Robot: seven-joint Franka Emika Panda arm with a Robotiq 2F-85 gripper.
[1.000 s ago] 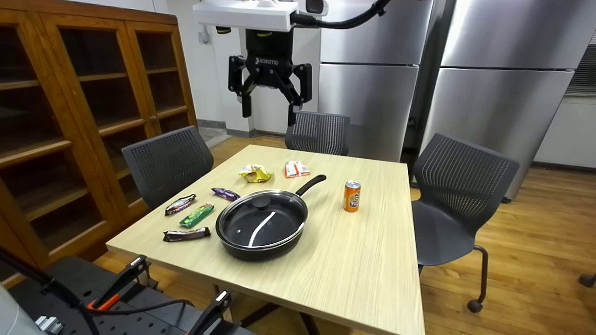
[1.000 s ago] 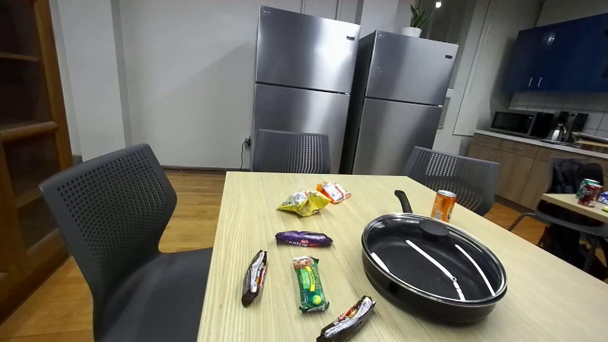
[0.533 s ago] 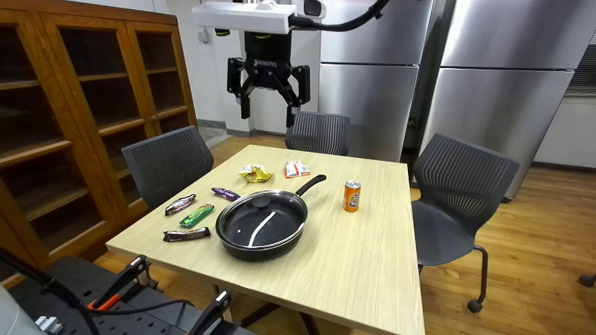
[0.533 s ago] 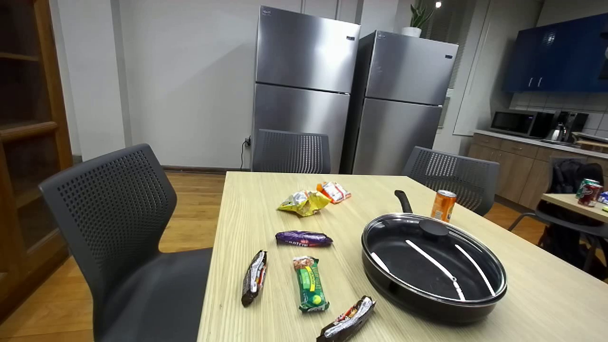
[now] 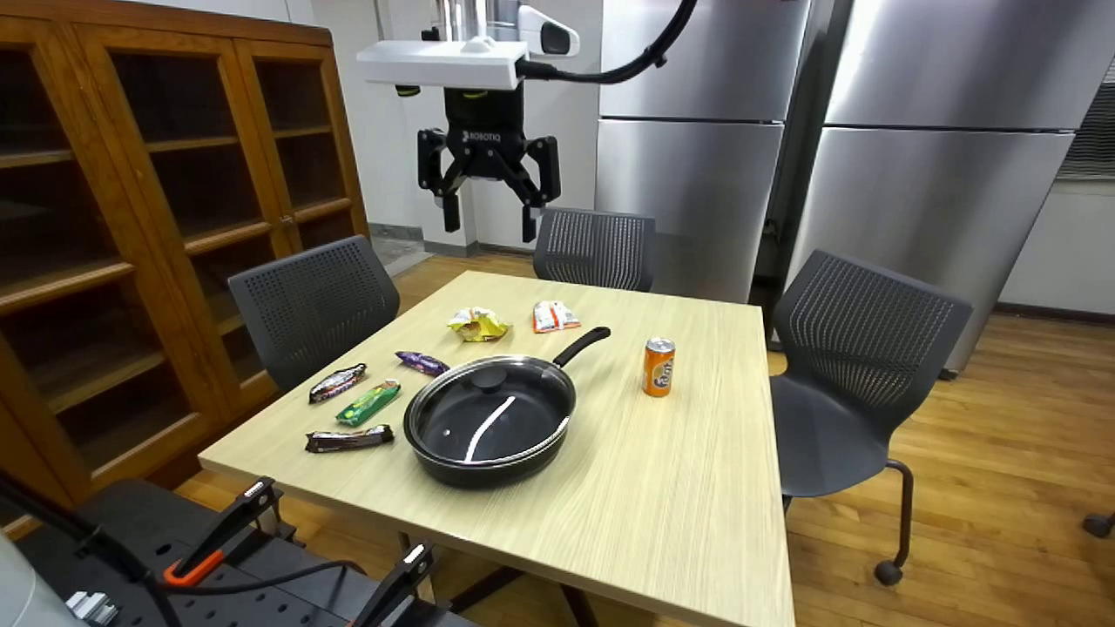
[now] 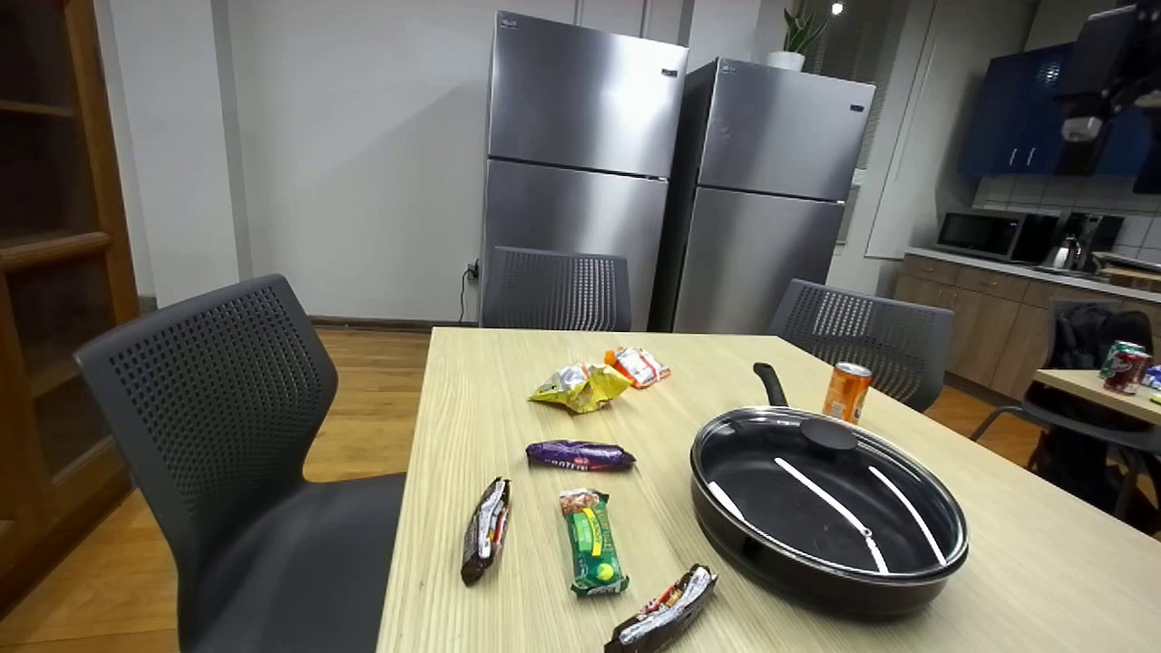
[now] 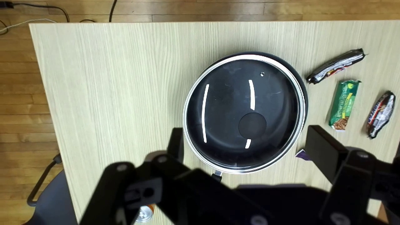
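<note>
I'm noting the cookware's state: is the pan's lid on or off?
On: the clear lid covers the pan, its knob facing up.

At the centre of an exterior view, the metal-rimmed glass lid (image 5: 492,414) is gleaming glossily, while the smooth wood-grain surface (image 5: 662,470) is looking matt. At centre left, crinkled plastic wrappers (image 5: 368,403) are glinting; at upper right, brushed-metal refrigerators (image 5: 688,196) are reflecting light, and at upper centre the hand (image 5: 489,228) is looking matt.
</note>
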